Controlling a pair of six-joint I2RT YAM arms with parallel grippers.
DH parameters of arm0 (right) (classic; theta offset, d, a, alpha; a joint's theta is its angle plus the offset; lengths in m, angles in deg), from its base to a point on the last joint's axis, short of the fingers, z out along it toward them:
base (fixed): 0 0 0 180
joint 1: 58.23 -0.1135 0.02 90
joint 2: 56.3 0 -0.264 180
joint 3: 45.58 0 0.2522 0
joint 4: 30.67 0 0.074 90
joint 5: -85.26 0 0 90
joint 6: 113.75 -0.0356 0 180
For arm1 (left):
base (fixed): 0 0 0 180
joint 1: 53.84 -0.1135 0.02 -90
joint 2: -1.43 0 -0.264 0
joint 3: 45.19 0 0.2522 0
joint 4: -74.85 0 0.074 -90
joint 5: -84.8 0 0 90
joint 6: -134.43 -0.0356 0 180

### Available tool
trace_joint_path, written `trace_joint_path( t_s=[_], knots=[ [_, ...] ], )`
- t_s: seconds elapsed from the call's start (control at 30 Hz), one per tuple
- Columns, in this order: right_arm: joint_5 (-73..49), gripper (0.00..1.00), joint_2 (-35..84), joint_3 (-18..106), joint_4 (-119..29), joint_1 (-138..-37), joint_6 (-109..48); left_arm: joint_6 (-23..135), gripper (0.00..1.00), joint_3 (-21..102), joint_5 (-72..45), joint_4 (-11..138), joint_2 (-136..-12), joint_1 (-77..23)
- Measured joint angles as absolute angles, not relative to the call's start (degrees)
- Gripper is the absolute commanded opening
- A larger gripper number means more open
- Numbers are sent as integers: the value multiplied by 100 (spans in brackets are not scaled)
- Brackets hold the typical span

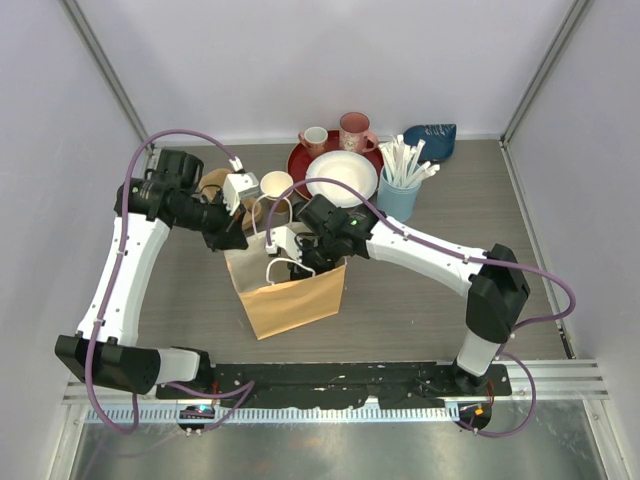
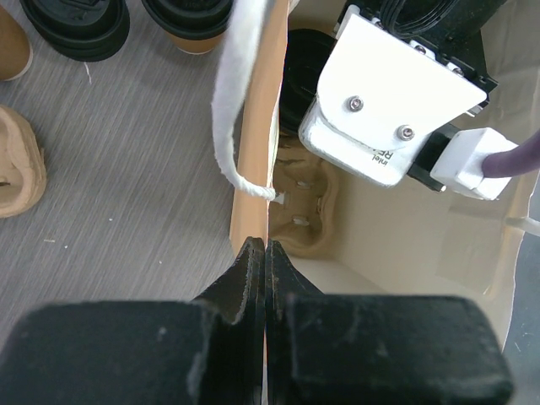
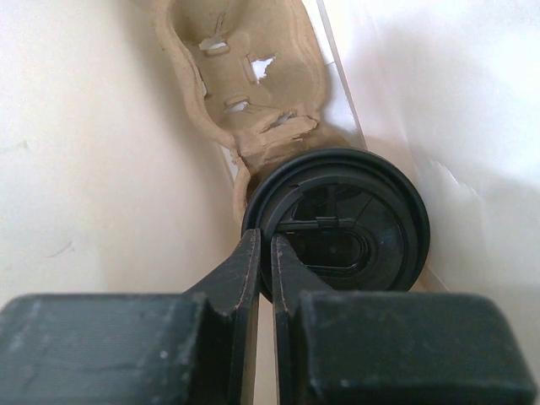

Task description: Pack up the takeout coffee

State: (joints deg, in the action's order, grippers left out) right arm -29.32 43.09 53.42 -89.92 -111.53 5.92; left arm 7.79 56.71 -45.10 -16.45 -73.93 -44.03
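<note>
A brown paper bag point(image 1: 295, 298) stands open in the middle of the table. My left gripper point(image 2: 267, 246) is shut on the bag's back wall point(image 2: 253, 181), below the white rope handle point(image 2: 239, 101). My right gripper point(image 3: 263, 240) reaches down inside the bag and is shut on the rim of a takeout coffee's black lid point(image 3: 346, 224). That cup sits in a moulded pulp carrier point(image 3: 245, 76) on the bag's floor. Two more lidded coffees point(image 2: 80, 25) point(image 2: 190, 17) stand on the table behind the bag.
Behind the bag are an open white-lined cup point(image 1: 275, 185), a red plate point(image 1: 300, 160) bearing a white bowl point(image 1: 342, 178), two mugs point(image 1: 314, 138) point(image 1: 355, 130) and a light-blue cup of straws point(image 1: 398, 195). A second pulp tray point(image 2: 17, 169) lies behind the bag.
</note>
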Motion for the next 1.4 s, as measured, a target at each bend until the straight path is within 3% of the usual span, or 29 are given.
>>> trace_joint_path(
  t_s=[1.4],
  knots=[
    [-3011, 1, 4080, 4784, -8385, -11153, 494, 803, 0, 5651, -4595, -1649, -7382, -4403]
  ],
)
